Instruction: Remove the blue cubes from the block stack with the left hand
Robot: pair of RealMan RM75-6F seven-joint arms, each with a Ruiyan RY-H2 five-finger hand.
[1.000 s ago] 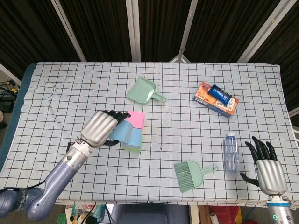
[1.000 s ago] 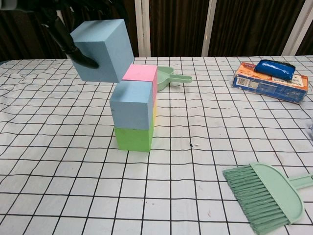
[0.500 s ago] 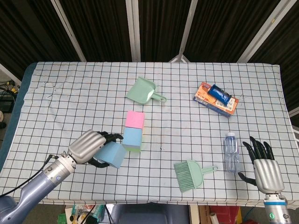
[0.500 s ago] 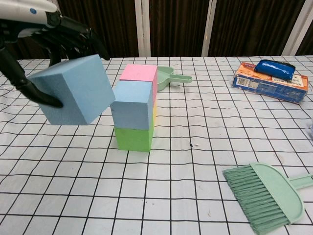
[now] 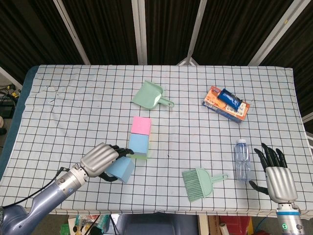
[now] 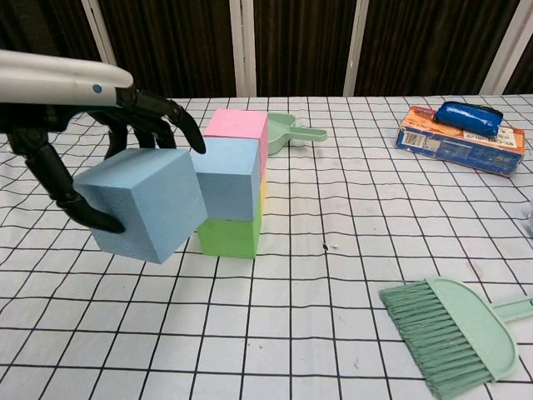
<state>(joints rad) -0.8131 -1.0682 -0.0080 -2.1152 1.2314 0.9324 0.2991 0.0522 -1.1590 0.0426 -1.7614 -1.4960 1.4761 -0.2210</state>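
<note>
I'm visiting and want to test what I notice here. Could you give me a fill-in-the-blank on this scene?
1. The left hand holds a ____ cube.
2. The blue cube in the stack sits on a ____ cube.
3. The bottle lies near the ____ hand.

Missing words: blue; green; right
</note>
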